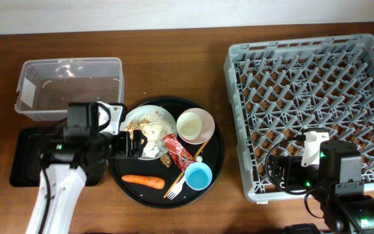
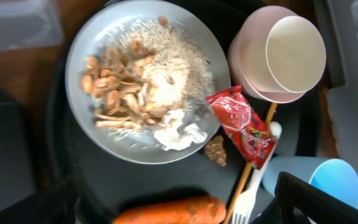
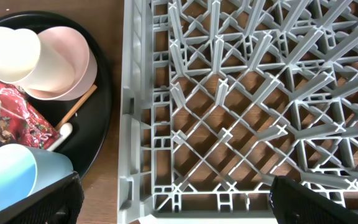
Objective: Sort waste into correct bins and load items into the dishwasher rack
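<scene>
A white plate [image 1: 149,123] with rice and food scraps [image 2: 148,81] and a white tissue [image 2: 179,134] sits on the round black tray [image 1: 216,156]. A red wrapper [image 2: 244,127], a brown lump [image 2: 215,150], a carrot [image 2: 173,211], a chopstick [image 2: 253,162], a white fork [image 2: 253,193] and a blue cup [image 2: 334,180] lie beside it. A white cup [image 2: 294,53] stands inside the cream-pink bowl [image 2: 247,68]. My left gripper [image 1: 134,144] hangs open above the plate's left side, holding nothing. My right gripper [image 3: 179,208] is open above the front left corner of the grey rack [image 1: 313,104].
The clear tub [image 1: 70,84] stands at the back left. The shallow black tray [image 1: 24,159] lies in front of it, partly under my left arm. The wrapper [image 3: 20,121], the bowl [image 3: 73,65] and the blue cup [image 3: 17,177] also show in the right wrist view.
</scene>
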Robot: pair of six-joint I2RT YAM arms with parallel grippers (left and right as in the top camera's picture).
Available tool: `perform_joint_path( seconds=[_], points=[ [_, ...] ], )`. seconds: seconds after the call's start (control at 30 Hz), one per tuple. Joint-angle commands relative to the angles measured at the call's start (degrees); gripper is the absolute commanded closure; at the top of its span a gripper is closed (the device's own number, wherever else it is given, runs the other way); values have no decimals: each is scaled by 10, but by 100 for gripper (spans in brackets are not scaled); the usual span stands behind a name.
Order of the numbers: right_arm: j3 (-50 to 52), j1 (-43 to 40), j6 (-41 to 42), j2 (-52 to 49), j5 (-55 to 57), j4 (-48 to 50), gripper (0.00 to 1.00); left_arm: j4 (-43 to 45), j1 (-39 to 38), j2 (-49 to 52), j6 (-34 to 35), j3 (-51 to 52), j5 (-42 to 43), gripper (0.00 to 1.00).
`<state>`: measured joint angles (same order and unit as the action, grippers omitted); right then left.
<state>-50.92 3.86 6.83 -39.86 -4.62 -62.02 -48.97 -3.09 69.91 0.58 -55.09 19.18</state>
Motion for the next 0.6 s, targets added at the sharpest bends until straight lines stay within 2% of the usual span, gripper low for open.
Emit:
perform_joint_path(
  seconds=[0.0, 0.2, 0.37, 0.4, 0.47, 0.57],
  points=[
    [-12, 3, -4, 1, -3, 0, 1, 7, -11, 58, 38, -10, 3, 1],
    [-12, 3, -4, 1, -3, 0, 1, 31, -71, 162, 39, -10, -27, 2],
    [-12, 3, -4, 1, 3, -2, 1, 47, -103, 231, 39, -10, -42, 11],
    [-12, 3, -4, 1, 3, -2, 1, 51, -107, 247, 40, -10, -42, 19],
    [-12, 3, -4, 1, 3, -2, 1, 57, -108, 264, 39, -10, -42, 30],
    [-12, 3, -4, 1, 3, -2, 1, 66, -108, 273, 39, -10, -42, 39]
  ],
)
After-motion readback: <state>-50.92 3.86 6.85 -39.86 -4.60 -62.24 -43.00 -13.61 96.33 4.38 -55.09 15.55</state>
